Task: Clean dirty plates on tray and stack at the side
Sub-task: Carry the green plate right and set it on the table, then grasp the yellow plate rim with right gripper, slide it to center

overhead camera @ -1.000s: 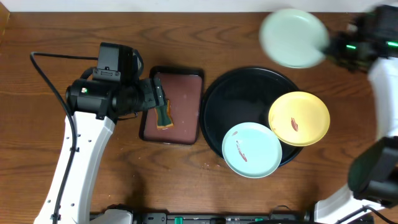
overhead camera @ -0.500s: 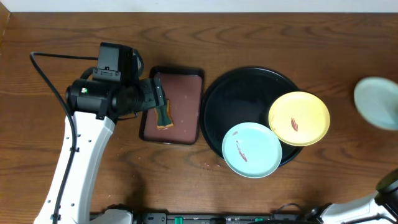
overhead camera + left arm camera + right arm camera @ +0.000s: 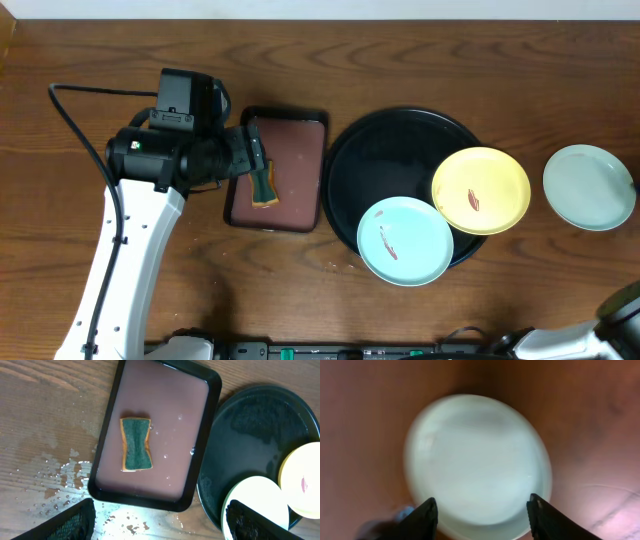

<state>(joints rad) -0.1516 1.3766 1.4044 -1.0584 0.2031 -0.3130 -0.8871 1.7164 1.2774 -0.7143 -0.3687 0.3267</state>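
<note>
Overhead first: the round black tray (image 3: 395, 150) sits centre-right on the wooden table (image 3: 300, 60), its far and left floor bare and wet-looking. Two plates rest on its near-right part: a yellow plate (image 3: 481, 190) overhanging the right rim and a mint-blue plate (image 3: 405, 240) overhanging the front rim, their edges meeting. Each shows a small red-brown smear at centre. The third plate (image 3: 589, 187), pale mint with no smear visible, lies flat on the table right of the tray, apart from it and close to the right edge of view. A strip of bare wood runs between that plate and the yellow one. Just left of the black tray, nearly touching it, is the rectangular brown tray (image 3: 300, 150) with a black rim. From the left wrist it holds a shallow glossy film of liquid and one sponge (image 3: 135, 443), green on top with an orange-yellow edge, lying left of its middle. Water drops (image 3: 60, 467) spot the wood beside its near-left corner. The left gripper (image 3: 160, 522) hovers over this tray, fingers spread wide, holding nothing. The right wrist view is blurred: the right gripper (image 3: 482, 520) is spread above the pale plate, fingertips either side of its near rim; contact cannot be told. Open wood lies along the far side and the near left.
</note>
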